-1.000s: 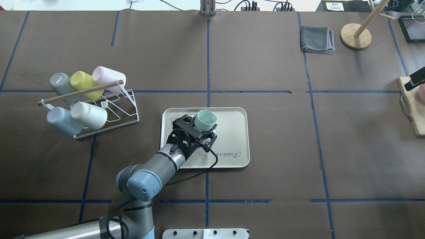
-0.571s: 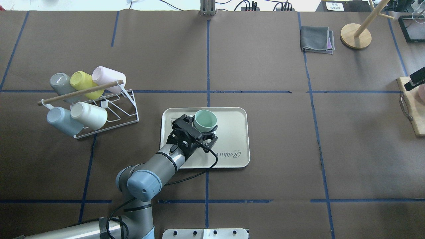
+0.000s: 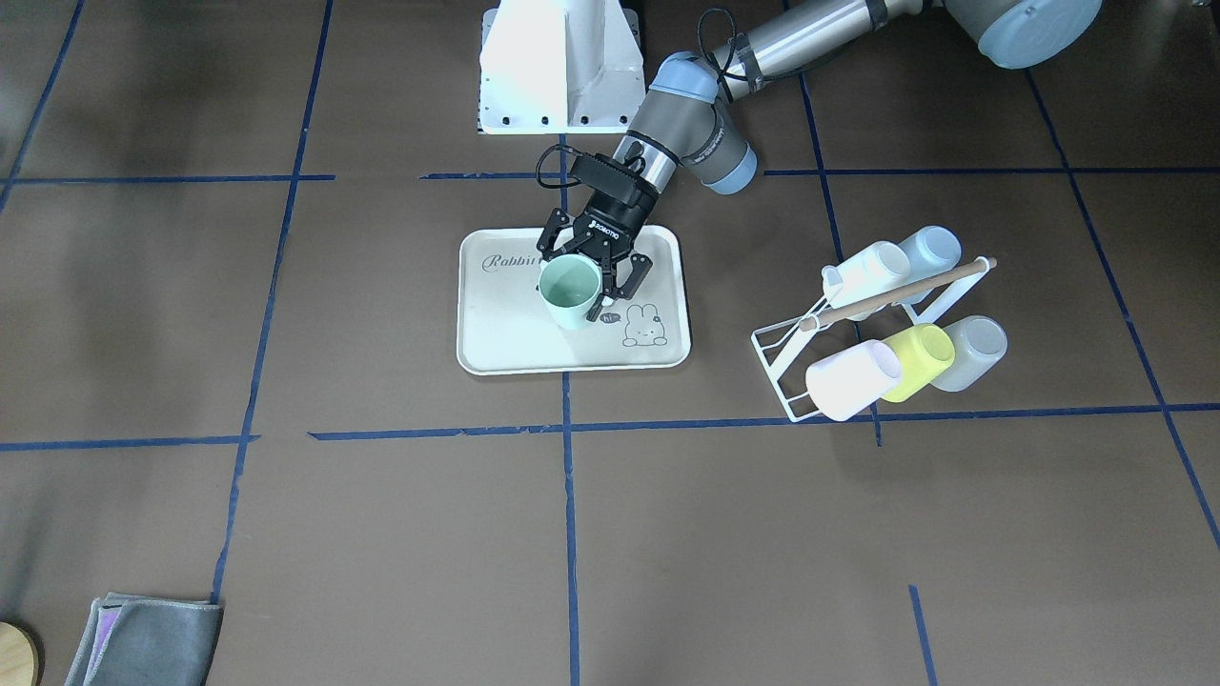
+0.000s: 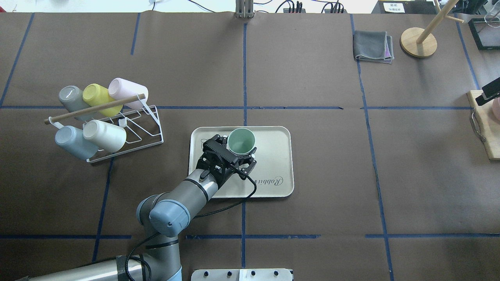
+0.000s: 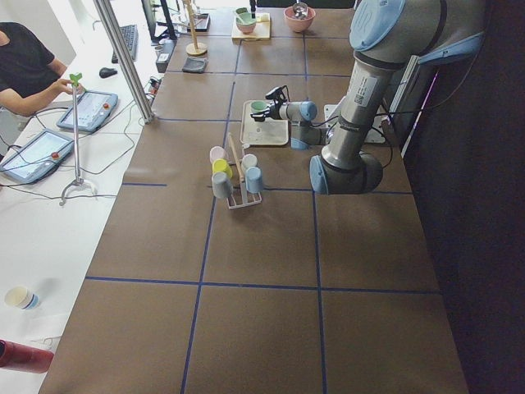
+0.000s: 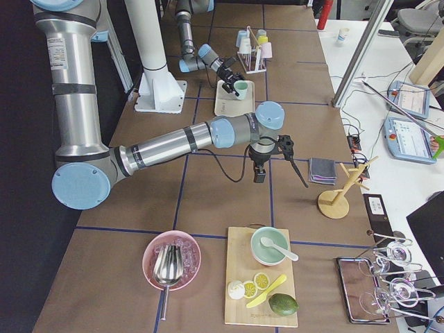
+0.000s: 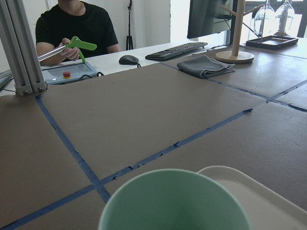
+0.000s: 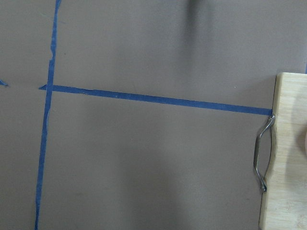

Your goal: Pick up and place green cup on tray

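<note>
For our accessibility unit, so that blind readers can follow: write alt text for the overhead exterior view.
The left tool is letting go of the green cup, mouth up, on the tray. Five other cups lie tilted on a wire rack further to the view's left.

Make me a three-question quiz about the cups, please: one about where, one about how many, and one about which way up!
1. Where is the green cup?
A. in a sink
B. on the tray
C. on a chair

2. How many cups are on the rack?
A. two
B. five
C. eight

3. Which way does the green cup's opening face?
A. up
B. down
C. sideways

Answers:
1 B: the left gripper is letting go of it inside the tray's edges.
2 B: a grey, a yellow, a pink, a blue and a cream one sit there.
3 A: the overhead view looks right down into it.
</note>
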### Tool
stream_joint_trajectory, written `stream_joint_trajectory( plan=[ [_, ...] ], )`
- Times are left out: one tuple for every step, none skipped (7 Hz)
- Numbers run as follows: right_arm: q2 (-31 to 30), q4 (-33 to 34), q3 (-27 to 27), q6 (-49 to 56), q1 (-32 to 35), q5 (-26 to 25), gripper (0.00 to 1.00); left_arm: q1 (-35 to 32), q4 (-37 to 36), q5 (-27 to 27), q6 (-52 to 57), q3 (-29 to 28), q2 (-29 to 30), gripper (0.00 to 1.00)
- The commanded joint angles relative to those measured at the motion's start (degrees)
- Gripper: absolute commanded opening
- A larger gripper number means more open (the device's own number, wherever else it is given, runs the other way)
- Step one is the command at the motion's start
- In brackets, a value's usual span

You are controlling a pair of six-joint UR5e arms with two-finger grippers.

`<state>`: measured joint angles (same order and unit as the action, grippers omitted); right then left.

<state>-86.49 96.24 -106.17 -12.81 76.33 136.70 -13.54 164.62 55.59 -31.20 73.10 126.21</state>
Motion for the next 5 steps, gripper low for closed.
stream_joint_trajectory(
  plan=[
    [0.01, 0.0, 0.0, -0.02, 0.04, -0.03, 1.0, 0.0, 0.0, 0.3, 0.0, 0.19, 0.0, 1.0],
    [-0.08, 0.0, 0.0, 0.07, 0.04, -0.03, 1.0, 0.0, 0.0, 0.31, -0.09, 0.2, 0.0, 1.0],
    [0.01, 0.0, 0.0, -0.02, 0.04, 0.06, 1.0, 0.0, 0.0, 0.31, -0.09, 0.28, 0.09, 1.0],
    [0.01, 0.0, 0.0, 0.07, 0.13, -0.03, 1.0, -0.17, 0.08, 0.39, -0.09, 0.46, 0.17, 1.0],
    [0.01, 0.0, 0.0, -0.02, 0.13, 0.06, 1.0, -0.52, -0.09, 0.74, 0.0, 2.64, 0.26, 1.0]
  ],
)
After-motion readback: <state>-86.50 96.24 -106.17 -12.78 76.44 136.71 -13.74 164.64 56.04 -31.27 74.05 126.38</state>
